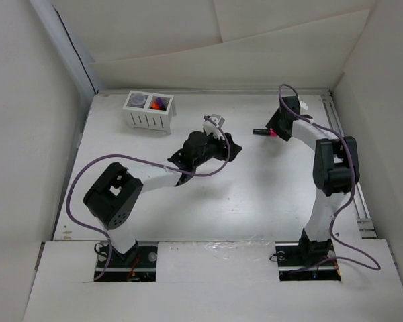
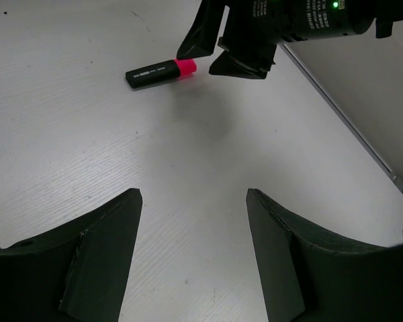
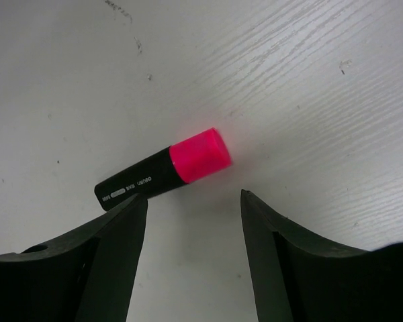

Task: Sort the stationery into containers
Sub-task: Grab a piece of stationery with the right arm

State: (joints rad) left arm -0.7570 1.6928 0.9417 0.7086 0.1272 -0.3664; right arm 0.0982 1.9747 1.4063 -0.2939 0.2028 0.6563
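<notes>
Black highlighter, tiny white print, unreadable

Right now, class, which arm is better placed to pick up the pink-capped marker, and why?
The right: the right pincer, open, hangs close over the marker. The left pincer, also open, sits farther off.

robot test cell, lab-type setting. enclosed by white board walls at left, right and top of frame; white table; left arm base and right arm base bolted at bottom edge; purple cable exposed.
</notes>
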